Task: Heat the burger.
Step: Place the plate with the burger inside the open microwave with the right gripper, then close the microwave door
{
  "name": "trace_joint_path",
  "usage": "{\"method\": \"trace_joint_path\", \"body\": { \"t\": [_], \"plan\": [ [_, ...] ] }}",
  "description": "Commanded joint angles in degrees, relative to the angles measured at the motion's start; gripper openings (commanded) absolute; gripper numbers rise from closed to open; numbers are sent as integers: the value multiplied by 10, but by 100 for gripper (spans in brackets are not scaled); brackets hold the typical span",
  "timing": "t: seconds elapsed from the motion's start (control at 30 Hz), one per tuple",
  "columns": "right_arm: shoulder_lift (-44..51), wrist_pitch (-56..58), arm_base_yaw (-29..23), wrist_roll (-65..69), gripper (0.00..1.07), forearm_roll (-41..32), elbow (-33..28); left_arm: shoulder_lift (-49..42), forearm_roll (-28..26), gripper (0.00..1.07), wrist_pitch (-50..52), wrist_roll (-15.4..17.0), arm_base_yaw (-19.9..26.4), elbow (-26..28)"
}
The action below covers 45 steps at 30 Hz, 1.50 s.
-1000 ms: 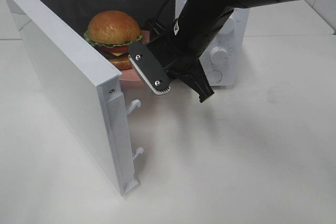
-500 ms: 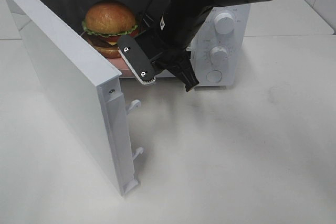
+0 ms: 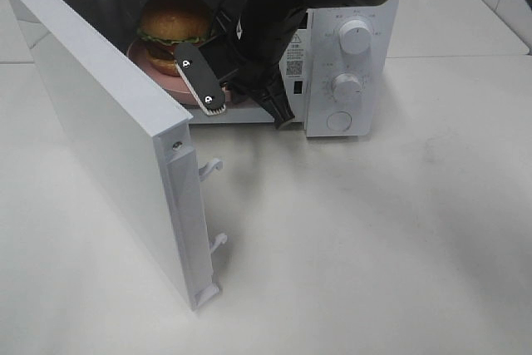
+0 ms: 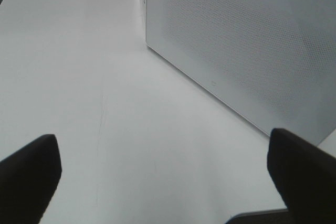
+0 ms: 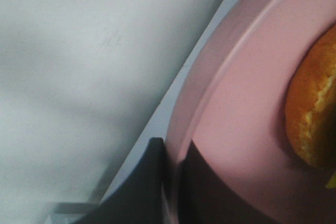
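Burger (image 3: 173,21), glossy golden-bunned, on round pink plate (image 3: 162,75) inside open white microwave (image 3: 349,56); right gripper (image 5: 172,174) clamped on plate rim, left gripper (image 4: 163,170) apart.

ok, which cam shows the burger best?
Exterior high: the burger shows its bun and lettuce, sitting on the pink plate inside the microwave. Right wrist catches only a bun edge at the frame border. Left wrist shows none of it.

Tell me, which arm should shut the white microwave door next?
Left, probably. The left hand is open and free, facing a white dotted panel, likely the open microwave door. The right hand is shut on the rim of the flat pink round plate, with the golden-bun burger inside the white microwave.
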<state>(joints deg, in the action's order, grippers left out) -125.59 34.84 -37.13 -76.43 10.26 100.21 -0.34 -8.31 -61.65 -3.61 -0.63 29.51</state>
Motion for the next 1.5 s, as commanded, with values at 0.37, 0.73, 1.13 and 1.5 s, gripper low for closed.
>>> {"method": "trace_joint_path", "body": {
  "t": [0.37, 0.73, 1.13, 1.5],
  "plan": [
    [-61, -9, -1, 32, 0, 31, 119, 0, -4, 100, 2, 3, 2, 1],
    [-91, -56, 5, 60, 9, 32, 135, 0, -4, 100, 2, 3, 2, 1],
    [-95, -47, 6, 71, 44, 18, 132, 0, -4, 100, 2, 3, 2, 1],
    [-33, -81, 6, 67, 70, -29, 28, 0, -4, 100, 2, 3, 2, 1]
  ]
}}
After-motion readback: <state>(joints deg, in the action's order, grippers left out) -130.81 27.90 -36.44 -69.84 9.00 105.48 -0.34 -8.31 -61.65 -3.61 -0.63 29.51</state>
